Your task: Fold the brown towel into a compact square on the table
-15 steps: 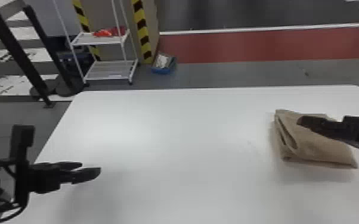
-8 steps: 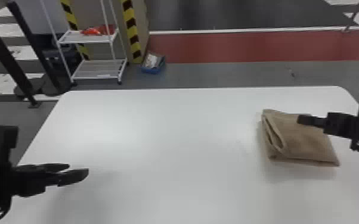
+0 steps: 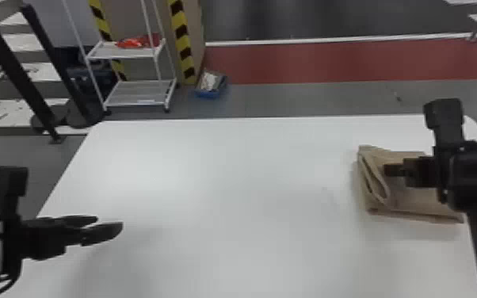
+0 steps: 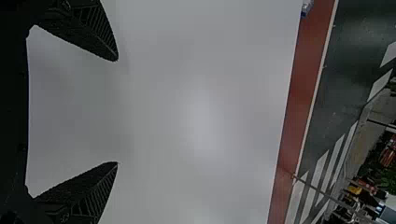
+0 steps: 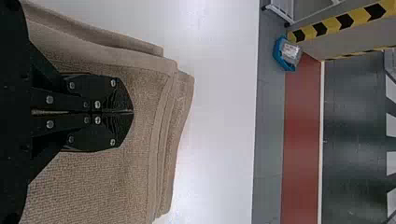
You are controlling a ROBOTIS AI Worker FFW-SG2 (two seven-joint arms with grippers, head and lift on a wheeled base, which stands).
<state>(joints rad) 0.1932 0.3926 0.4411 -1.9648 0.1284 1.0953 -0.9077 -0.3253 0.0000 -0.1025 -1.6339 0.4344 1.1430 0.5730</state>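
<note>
The brown towel (image 3: 412,198) lies folded in layers near the right edge of the white table (image 3: 249,178), with a loose fold along its left side. My right gripper (image 3: 388,170) is over the towel's upper middle; in the right wrist view the right gripper (image 5: 132,112) has its two fingers pressed together above the towel (image 5: 107,182), with no cloth visible between them. Far off at the table's left side is my left gripper (image 3: 109,225), and in the left wrist view the left gripper (image 4: 117,111) has its fingers wide apart over bare tabletop.
Behind the table stand a white shelf rack (image 3: 138,93) with a red item on it, a striped post (image 3: 182,43) and a blue box (image 3: 210,85) on the floor. The table's far edge runs behind the towel, and wide bare tabletop separates the two arms.
The head view has hardly turned, so table and towel sit in about the same place in it. My right arm shows more and has shifted inward; the towel keeps its folded shape.
</note>
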